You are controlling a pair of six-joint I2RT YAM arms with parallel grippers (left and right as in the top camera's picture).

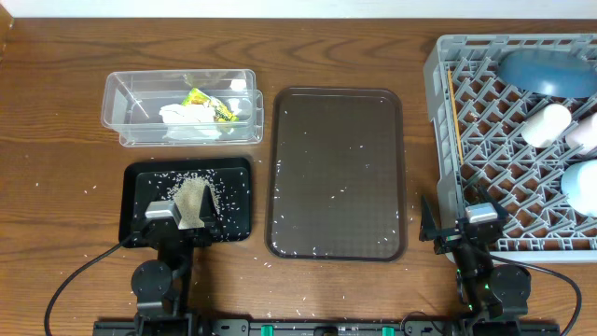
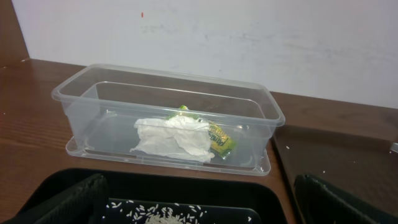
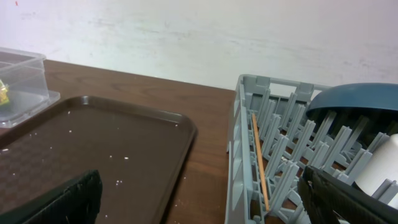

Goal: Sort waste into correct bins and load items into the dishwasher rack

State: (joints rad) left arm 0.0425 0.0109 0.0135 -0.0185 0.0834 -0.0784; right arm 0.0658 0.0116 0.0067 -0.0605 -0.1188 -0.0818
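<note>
Overhead, both hands stand spread wide and empty: the left hand (image 1: pixel 175 227) over the black tray's (image 1: pixel 140 182) near edge, the right hand (image 1: pixel 461 224) at the grey lattice rack's (image 1: pixel 448 56) near rim. Sorting looks finished. The soft crumpled tissue (image 1: pixel 189 119) and glossy wrapper (image 1: pixel 199 97) lie in the clear tub (image 1: pixel 126 93), kept apart from the rice heap (image 1: pixel 191 194) in the black tray. A blue bowl (image 1: pixel 546 70), a white cup (image 1: pixel 546 123) and a small light-blue bowl (image 1: pixel 580 185) sit among the dividers, with thin wooden chopsticks (image 1: pixel 454 112) alongside. Stray grains (image 1: pixel 322 250) dot the brown tray (image 1: pixel 336 103) and the bench (image 1: pixel 56 140).

The overhead camera looks straight down on the whole table (image 1: pixel 56 112). The left wrist camera sits low and near, facing the wall (image 2: pixel 249 37) across the clear tub (image 2: pixel 93 109). The right wrist camera, equally low, faces the brown tray (image 3: pixel 93 143) and rack (image 3: pixel 245 124). Both wrist views share the clear tub.
</note>
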